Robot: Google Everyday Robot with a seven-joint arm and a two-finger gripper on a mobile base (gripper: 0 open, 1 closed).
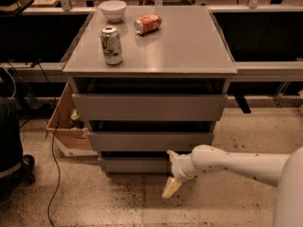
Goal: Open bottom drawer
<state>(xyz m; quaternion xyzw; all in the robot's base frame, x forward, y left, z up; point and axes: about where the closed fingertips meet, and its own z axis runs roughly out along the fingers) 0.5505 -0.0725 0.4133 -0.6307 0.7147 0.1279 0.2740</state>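
Jaws spread — gripper [171,171] beside bottom drawer [135,165]

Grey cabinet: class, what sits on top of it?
A white bowl, an upright green can and an orange can on its side. Nothing covers them. The gripper is low, at the right end of the bottom drawer.

This looks like a lab or workshop bay, not a home. The hard floor [227,202] is speckled, a loose black cable [53,174] trails over it, and an open cardboard box [66,136] sits on the ground. Long grey rails [270,70] run off both sides of a plain grey three-drawer bench [156,51], which carries only two soda cans [111,45] and a white bowl [113,10]. The robot's end effector [171,171] — fingers spread — hangs low at the bench's front, just above the floor.
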